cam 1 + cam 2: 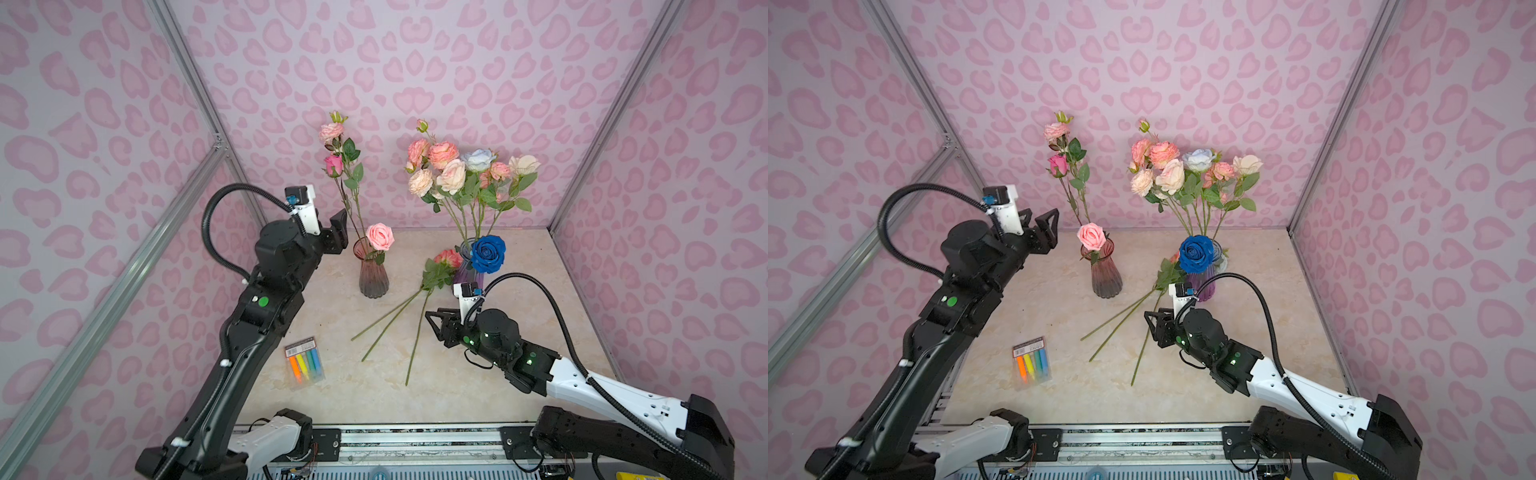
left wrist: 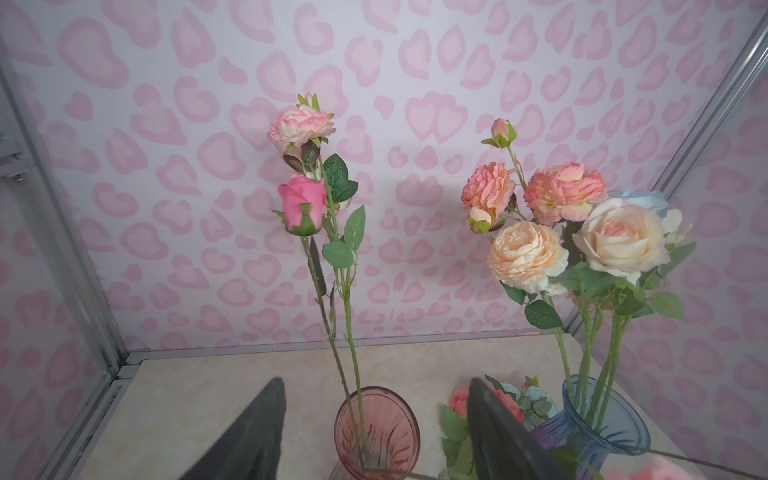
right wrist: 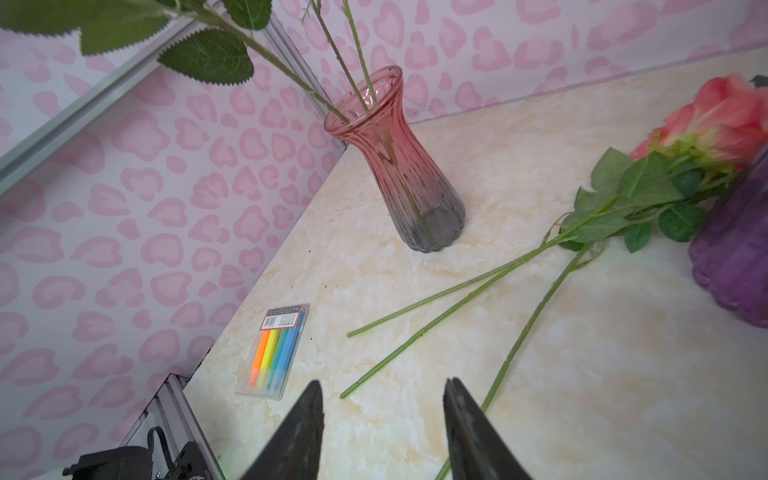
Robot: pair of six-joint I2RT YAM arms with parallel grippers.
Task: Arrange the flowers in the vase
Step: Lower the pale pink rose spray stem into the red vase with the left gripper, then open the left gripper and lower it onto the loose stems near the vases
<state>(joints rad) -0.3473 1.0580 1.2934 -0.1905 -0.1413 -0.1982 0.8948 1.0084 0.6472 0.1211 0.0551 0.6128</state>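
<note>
Right claw (image 3: 384, 386): black tapered jaws apart, empty, well above the cream marble-patterned table (image 1: 457, 395), near the cut ends of the loose stems
Left claw (image 1: 1039, 226): jaws apart, empty, raised high, short of and above the mouth of the pink-to-grey ribbed glass vase (image 1: 373, 276)
Loose flowers (image 1: 436, 272): three thin green stems fanned on the table, leafy heads bunched against the blue-to-purple ribbed glass vase (image 1: 467, 274)
Placed flowers: two tall stems and a pale pink rose (image 1: 380, 237) at the rim of the pink vase; a full bunch and a deep blue rose (image 1: 488, 253) in the purple one
Step, judged: left claw to take one loose stem
Method: close on a single stem near its cut end, where the three lie apart; higher up they cross and the leaves tangle
Materials: stems slim and smooth, likely to slip or swivel; the vases are narrow-waisted with flared mouths, so feed the end in gently
Clutter: clear pack of coloured highlighters (image 1: 304, 363), apart from the stems
</note>
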